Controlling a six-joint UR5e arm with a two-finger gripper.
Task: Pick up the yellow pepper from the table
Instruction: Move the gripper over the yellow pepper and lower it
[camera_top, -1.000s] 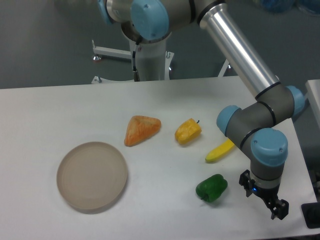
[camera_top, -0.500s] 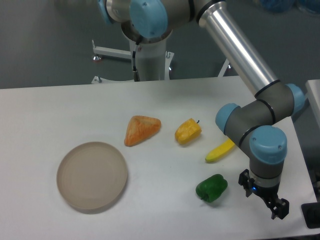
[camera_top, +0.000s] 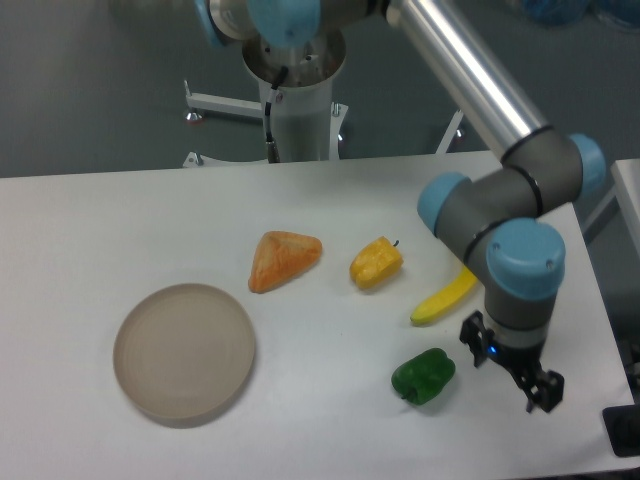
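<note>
The yellow pepper (camera_top: 376, 262) is seen lying on the white table (camera_top: 120, 220), a little right of centre, its short dark stem pointing up and to the right. Just to its left, apart from it, an orange triangular wedge (camera_top: 283, 260) is noted. To the pepper's right and slightly nearer the camera a yellow banana (camera_top: 445, 296) lies slantwise, its upper end hidden behind the arm's wrist. A green pepper (camera_top: 423, 376) is placed nearer the front edge, below the banana and well apart from the yellow pepper. A round beige plate (camera_top: 184, 351) is set at the front left, far from the rest. The hand (camera_top: 512, 368) is held low over the front right of the table, just beside the green pepper on its right and well apart from the yellow pepper; nothing is gripped, and its fingers are spread wide apart. Between the hand and the yellow pepper, the banana is found. Compared with half a second ago, the wrist and hand are shifted leftward, closer to the green pepper, and the upper arm is swung left as well; the objects on the table are unchanged.
</note>
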